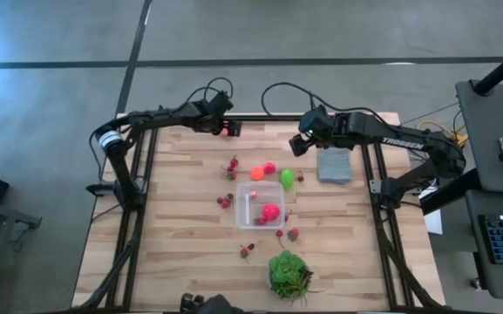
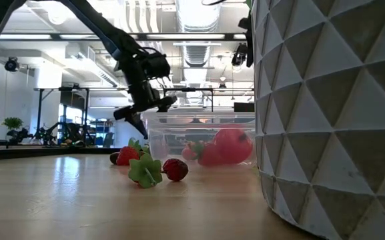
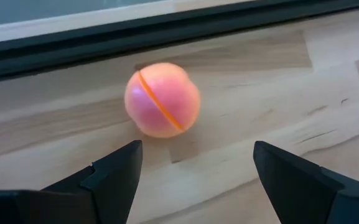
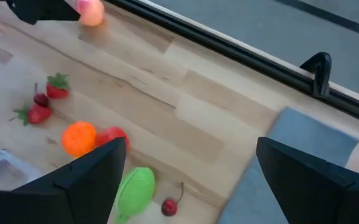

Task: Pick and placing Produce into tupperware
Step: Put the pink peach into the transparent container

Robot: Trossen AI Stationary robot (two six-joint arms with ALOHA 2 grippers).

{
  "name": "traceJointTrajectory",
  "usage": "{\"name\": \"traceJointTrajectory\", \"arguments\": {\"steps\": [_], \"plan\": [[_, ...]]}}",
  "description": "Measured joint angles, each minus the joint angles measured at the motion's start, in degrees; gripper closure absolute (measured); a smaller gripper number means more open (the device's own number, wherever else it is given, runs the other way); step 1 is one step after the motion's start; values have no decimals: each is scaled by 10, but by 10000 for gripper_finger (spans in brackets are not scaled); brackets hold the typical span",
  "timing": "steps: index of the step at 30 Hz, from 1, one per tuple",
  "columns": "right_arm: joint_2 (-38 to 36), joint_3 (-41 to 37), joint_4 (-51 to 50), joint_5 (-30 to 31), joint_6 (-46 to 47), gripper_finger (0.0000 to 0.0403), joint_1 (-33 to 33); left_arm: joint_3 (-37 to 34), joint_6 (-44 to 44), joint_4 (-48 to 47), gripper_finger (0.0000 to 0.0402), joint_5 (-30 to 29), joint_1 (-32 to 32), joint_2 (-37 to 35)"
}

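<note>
Nearest my left wrist camera sits a pink ball (image 3: pixel 162 99) with an orange seam, on the tabletop (image 1: pixel 173 218) by the far rail, upper centre of the high view. My left claw (image 3: pixel 191 177) hangs spread before it, holding nothing. I judge it light, hard and slick, likely to roll, so I'd pinch across its widest part. The tupperware (image 1: pixel 261 205) sits mid-frame. My right claw (image 4: pixel 190 171) waits spread, upper right.

So there's a pink ball-shaped fruit (image 3: pixel 162 99) with an orange seam sitting on the wooden table (image 3: pixel 279 112), close to the dark rail (image 3: pixel 167 38) at the edge. The left gripper (image 3: pixel 195 177) has its fingers spread wide, and the fruit sits just ahead of the gap, nothing touching it.
</note>
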Motion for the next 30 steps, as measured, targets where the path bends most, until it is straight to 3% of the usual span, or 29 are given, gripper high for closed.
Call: {"name": "traceJointTrajectory", "arguments": {"steps": [8,13,30], "plan": [[-1,-1,0,0,-70,49,-33,1,-62,12,109,-31,6,3],[-1,-1,0,1,-100,49,-41,0,-118,4,109,-7,16,14],[-1,-33,5,0,-136,49,-42,4,-161,46,109,-10,24,51]]}}
